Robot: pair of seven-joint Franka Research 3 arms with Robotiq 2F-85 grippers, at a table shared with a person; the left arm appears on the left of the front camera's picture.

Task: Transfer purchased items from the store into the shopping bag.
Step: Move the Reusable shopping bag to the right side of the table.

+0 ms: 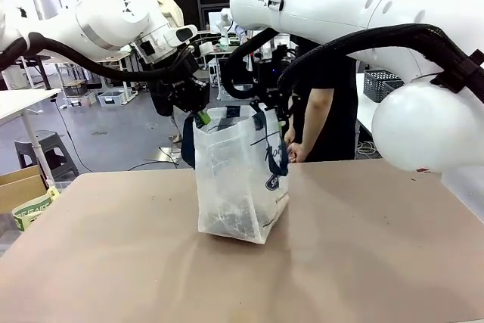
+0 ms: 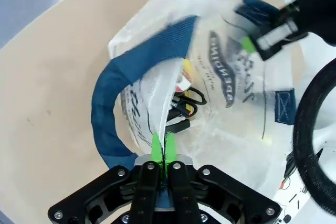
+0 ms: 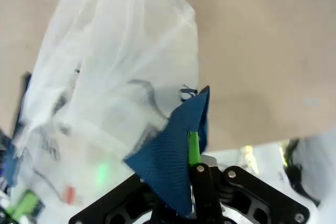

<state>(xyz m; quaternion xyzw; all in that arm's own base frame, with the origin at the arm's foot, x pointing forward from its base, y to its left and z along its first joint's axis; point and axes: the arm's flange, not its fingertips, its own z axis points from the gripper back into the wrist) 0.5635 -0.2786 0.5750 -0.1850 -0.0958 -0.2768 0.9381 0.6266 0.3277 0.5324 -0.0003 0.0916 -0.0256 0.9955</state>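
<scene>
Tan tabletop spreads wide under everything. At its far edge stands a person in a dark top, one hand low beside the action.

Centre stage is the shopping bag, translucent whitish plastic. It stands upright on the table with its mouth stretched open between the two sets of fingers.

Over to the left gripper. It's at the rim, green pads pressed flat together with the thin plastic edge pinched between them. Across the mouth, the right gripper has a grip too, jaws clamped on a navy strap. The strap folds over one finger and hides it, so just one green pad peeks out.

The other navy strap starts right at the left fingers and loops out to one side of them.

Past the left fingertips, a dark oval logo with white lettering sits on the bag's far wall. Right beyond the pads, down inside the bag, lie some small dark pieces with a touch of yellow and red beside them. Those are purchased items already in there, though I can't tell exactly what they are.
</scene>
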